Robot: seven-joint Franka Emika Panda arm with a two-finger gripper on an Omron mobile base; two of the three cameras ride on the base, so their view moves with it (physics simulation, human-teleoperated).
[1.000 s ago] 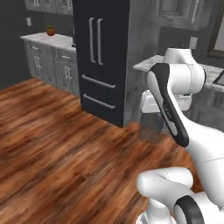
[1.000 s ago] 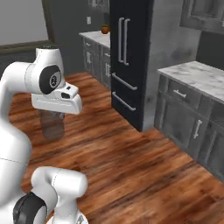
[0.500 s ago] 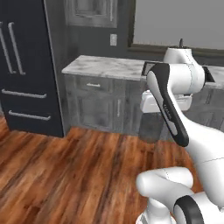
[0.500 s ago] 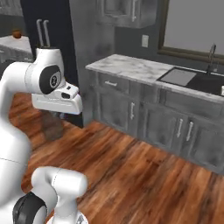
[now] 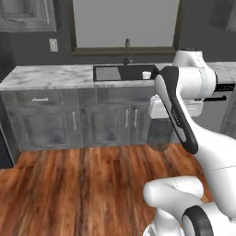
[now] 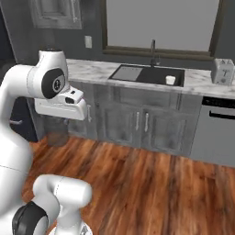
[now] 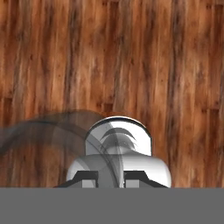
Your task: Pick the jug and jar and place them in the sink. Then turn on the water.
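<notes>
Jaws narrow, clamped on the jar [image 7: 117, 146]. In the hand view the gripper [image 7: 111, 177] has its two dark tips either side of the grey translucent body, with my own shiny white base and shoulder showing just above them. The wood floor [image 7: 131, 52] lies behind the jar, so it hangs in the air and touches nothing else. In the right base view the jar [image 6: 57, 133] shows as a faint grey cylinder hanging under the white hand, out in front of the lower cabinets [image 6: 137, 126] and well short of the counter [image 6: 92, 69]. The left base view has the same dim shape under the hand [image 5: 160, 134].

Progress:
- The jug [image 6: 170, 80] is a small white cup shape sitting inside the black sink [image 6: 137, 73], toward the right end of the basin. It is also seen in the left base view [image 5: 146, 74], so that half looks done.
- The jar is picked up but not yet placed. It is well apart from the sink [image 5: 117, 73], and the base looks a way back from the cabinets.
- The faucet [image 6: 153, 51] stands dark and dry with no blue stream under it, so the water is not on.

Left to do, by my read: get the jar into the basin beside the jug, let go, then work the faucet [image 5: 127, 50].
</notes>
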